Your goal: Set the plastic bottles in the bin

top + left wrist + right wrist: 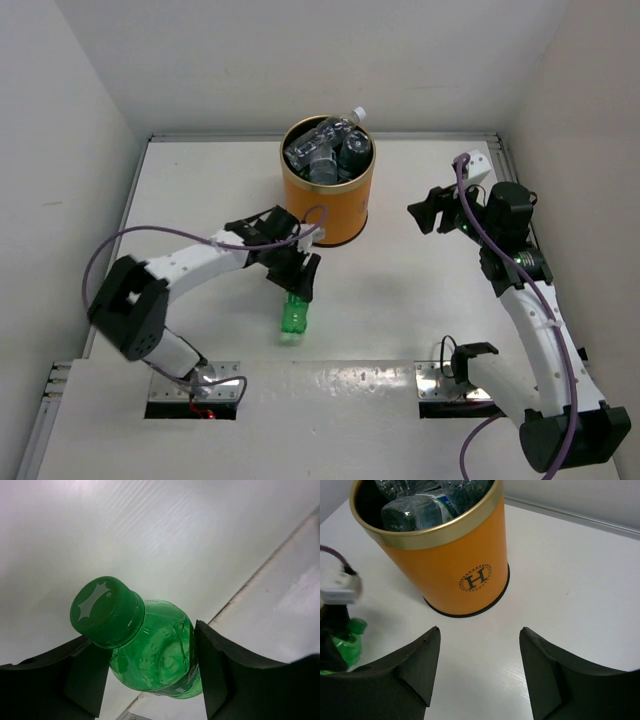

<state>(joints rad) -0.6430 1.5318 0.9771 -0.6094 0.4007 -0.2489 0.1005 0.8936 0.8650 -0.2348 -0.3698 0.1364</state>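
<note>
A green plastic bottle (293, 315) with a green cap is upright in front of the bin. My left gripper (297, 275) is down over its cap end. In the left wrist view both black fingers press the sides of the green bottle (155, 655), so the left gripper (150, 640) is shut on it. The orange bin (328, 205) stands at the back centre, holding several clear bottles (325, 150). My right gripper (432, 210) hovers right of the bin, open and holding nothing. The right wrist view shows the bin (460, 560), the right gripper (480, 632) and the green bottle (345, 645) at far left.
White walls enclose the table on the left, back and right. A white-capped bottle (357, 113) sticks up above the bin's rim. Metal base plates (195, 385) sit at the near edge. Purple cables loop off both arms.
</note>
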